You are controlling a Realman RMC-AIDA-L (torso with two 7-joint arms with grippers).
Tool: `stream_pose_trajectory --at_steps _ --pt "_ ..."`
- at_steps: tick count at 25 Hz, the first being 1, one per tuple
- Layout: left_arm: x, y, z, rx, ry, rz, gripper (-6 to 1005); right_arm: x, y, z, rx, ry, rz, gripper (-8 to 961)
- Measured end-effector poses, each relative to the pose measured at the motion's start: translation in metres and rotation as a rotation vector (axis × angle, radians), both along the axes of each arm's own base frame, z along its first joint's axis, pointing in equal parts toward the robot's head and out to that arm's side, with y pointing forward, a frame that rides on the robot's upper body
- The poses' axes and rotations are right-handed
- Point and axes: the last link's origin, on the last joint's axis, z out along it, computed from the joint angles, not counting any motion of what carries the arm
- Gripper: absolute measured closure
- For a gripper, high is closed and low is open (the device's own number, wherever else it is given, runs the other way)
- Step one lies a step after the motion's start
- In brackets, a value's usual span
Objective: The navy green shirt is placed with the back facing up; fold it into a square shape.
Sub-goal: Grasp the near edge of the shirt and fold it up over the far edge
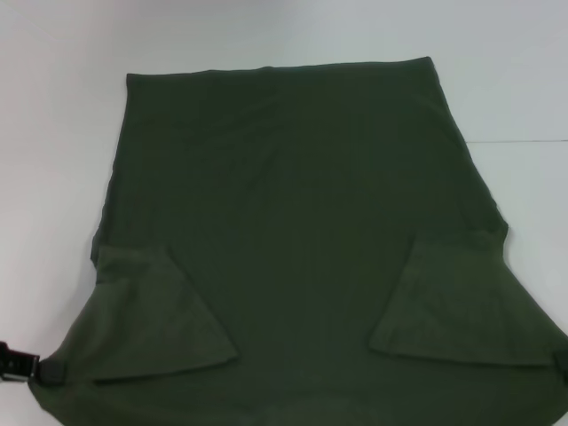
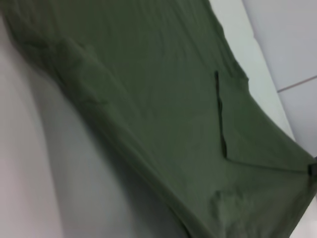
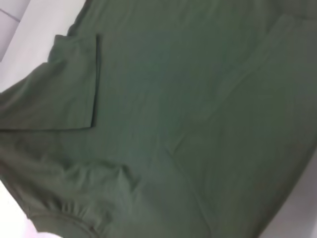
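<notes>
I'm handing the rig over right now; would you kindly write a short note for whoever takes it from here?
Left gripper: at the shirt's near left corner, apparently pinching the cloth.
Right gripper: at the near right corner, mostly out of frame.
The navy green shirt lies spread on the white table, plain side up, with both sleeves folded inward onto the body.
Done: sleeves in.
Left: fold the body into a square.

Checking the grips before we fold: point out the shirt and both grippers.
navy green shirt [image 1: 293,195], head view, middle of its plain back.
left gripper [image 1: 27,366], head view, at the shirt's near left corner.
right gripper [image 1: 563,359], head view, at the frame edge.
</notes>
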Motion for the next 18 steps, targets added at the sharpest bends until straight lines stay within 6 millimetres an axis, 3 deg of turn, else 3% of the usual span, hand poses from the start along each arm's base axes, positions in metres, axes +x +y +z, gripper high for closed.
stream_pose_trajectory --at_steps 6,18 --pt "0.007 0.012 0.004 0.056 -0.040 0.005 995 -0.007 0.010 0.013 0.112 0.085 0.007 936" --pt "0.041 0.096 0.010 0.419 -0.167 0.043 995 -0.025 0.048 0.048 0.455 0.257 0.033 927"
